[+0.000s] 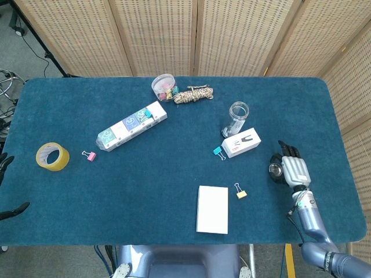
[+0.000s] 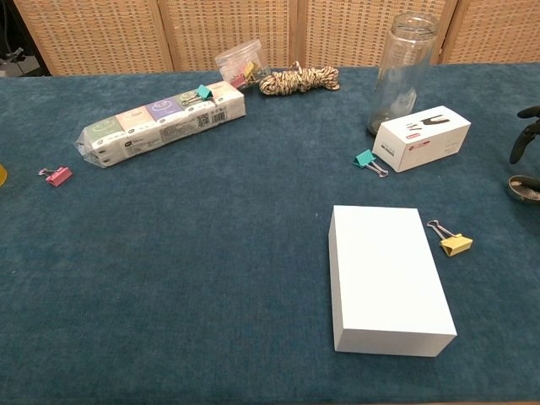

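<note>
My right hand (image 1: 293, 169) hovers by the table's right side, fingers spread and holding nothing. Its fingertips (image 2: 526, 133) show at the right edge of the chest view. A small round metal lid (image 1: 274, 169) lies just left of and partly under the hand, and shows again as the lid (image 2: 523, 189) below the fingertips. Whether the hand touches it I cannot tell. Only dark fingertips of my left hand (image 1: 6, 163) show at the far left edge, apart and empty, nearest the yellow tape roll (image 1: 52, 156).
On the blue table (image 1: 174, 174): a white box (image 2: 386, 278), a yellow binder clip (image 2: 454, 243), a teal clip (image 2: 365, 159), a small printed box (image 2: 421, 137), a glass jar (image 2: 402, 72), a rope bundle (image 2: 299, 81), a tub of clips (image 2: 239, 62), a tissue pack (image 2: 160, 122), a pink clip (image 2: 57, 175).
</note>
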Available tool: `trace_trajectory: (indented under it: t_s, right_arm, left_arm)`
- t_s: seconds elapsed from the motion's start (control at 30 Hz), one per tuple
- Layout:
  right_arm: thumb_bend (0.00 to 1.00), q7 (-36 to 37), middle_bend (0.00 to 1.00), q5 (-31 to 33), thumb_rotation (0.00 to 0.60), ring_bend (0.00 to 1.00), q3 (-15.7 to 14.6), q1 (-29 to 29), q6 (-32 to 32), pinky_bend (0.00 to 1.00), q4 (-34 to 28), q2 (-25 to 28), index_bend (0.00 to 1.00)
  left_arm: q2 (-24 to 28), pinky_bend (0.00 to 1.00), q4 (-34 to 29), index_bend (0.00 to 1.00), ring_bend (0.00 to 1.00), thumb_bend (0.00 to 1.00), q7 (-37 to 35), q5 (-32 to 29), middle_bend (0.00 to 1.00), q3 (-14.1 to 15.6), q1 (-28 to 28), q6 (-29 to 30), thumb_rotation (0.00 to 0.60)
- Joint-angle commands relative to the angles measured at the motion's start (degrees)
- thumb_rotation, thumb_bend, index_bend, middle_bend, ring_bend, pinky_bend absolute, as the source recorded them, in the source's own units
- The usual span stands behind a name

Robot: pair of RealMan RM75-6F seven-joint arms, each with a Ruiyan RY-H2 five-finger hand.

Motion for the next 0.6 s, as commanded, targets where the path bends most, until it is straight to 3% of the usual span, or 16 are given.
trace_trajectory:
  t_s: [0.03, 0.6]
  right_arm:
    - [0.37, 0.5, 0.0, 0.1, 0.6, 0.0, -0.1, 0.3, -0.5, 0.0, 0.9, -0.5, 0.41]
    - [0.42, 1.0, 0.0, 1.5, 0.6, 0.0, -0.1, 1.2, -2.2, 0.0, 5.1, -2.9, 0.49]
  left_arm:
    - [0.0, 0.0, -0.1, 0.0, 0.0, 0.13, 0.1, 0.0, 0.0, 0.0, -0.1, -0.1, 0.6]
    - [0.1, 0.0, -0.2, 0.0, 0.0, 0.13, -0.2, 0.0, 0.0, 0.1, -0.3, -0.6, 0.6]
